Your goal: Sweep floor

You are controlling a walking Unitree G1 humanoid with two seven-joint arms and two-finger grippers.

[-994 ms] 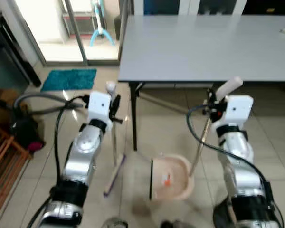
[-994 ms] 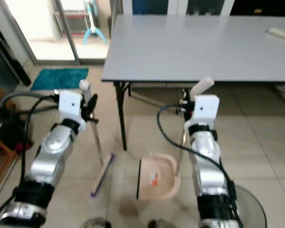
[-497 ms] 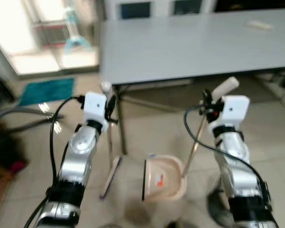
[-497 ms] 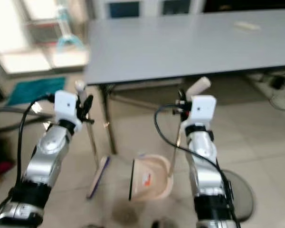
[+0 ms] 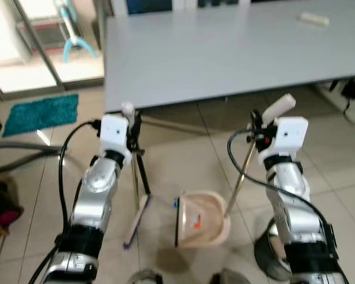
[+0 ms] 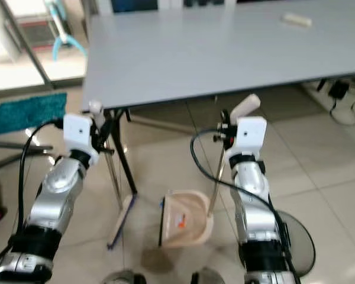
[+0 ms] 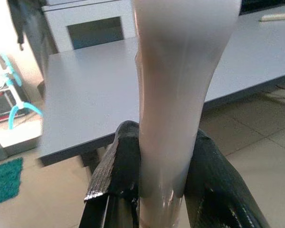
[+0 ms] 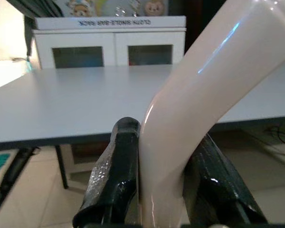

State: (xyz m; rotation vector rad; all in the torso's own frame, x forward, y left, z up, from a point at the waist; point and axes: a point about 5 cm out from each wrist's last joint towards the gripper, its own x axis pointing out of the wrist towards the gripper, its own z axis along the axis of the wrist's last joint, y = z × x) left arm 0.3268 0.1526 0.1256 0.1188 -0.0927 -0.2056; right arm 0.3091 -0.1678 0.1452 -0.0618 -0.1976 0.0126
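Observation:
My left gripper is shut on the pale handle of a broom. The broom's brush head rests on the tiled floor just in front of the table leg. My right gripper is shut on the bent cream handle of a dustpan. The beige pan sits on the floor between my arms, with a small orange bit inside. The wrist views show each handle clamped between black fingers: the broom handle and the dustpan handle.
A large grey table stands ahead, its black leg close to the broom. A white object lies on it. A teal mat and a grey hose are left. A round grey bin is beside my right arm, and cables lie far right.
The whole picture has shifted left, so the camera has turned right. Both grippers keep the same hold, and broom and dustpan stay in the same place relative to my arms.

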